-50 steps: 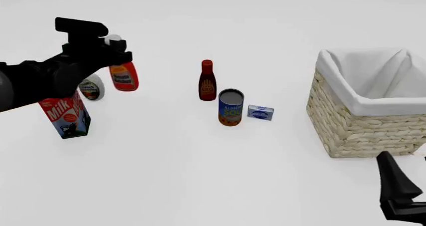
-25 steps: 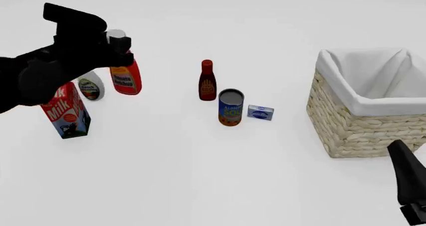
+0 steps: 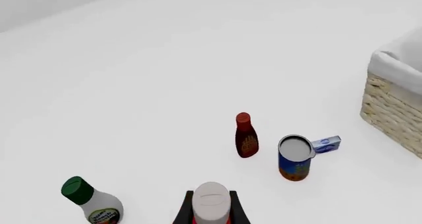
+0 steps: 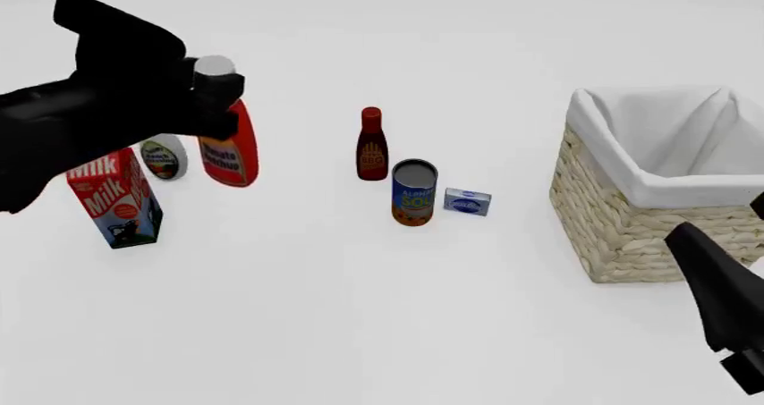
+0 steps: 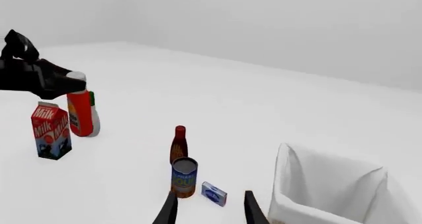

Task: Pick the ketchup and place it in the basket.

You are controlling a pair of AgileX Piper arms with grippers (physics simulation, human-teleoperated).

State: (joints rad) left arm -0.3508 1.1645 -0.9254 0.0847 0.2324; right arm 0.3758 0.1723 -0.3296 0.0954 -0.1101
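Rising since the earlier frames, the ketchup [image 4: 231, 144] is hanging clear of the table at the far left, pinched at its neck by the left gripper [image 4: 213, 90]. Its white cap is poking up between the fingers, and the bottle is tipping slightly under the grasp. The right gripper [image 5: 209, 206] is waiting near the right edge with its fingers spread and nothing between them; it has shifted a little at that edge.

The basket [image 4: 650, 210] is sitting well apart at the right, with its lining open to the top. Between the two are standing the BBQ bottle [image 4: 371, 145], the can [image 4: 413, 192] and a small blue box [image 4: 467, 201]. The milk carton [image 4: 116, 195] and the green-capped bottle [image 3: 92, 201] are staying at the left, just beside the lifted ketchup.

To carry well, the arm is probably needing more height before crossing right, so the bottle's base is passing above the BBQ bottle and the can and over the basket's rim. Holding the grip firm matters, since a neck hold is letting the body swing.
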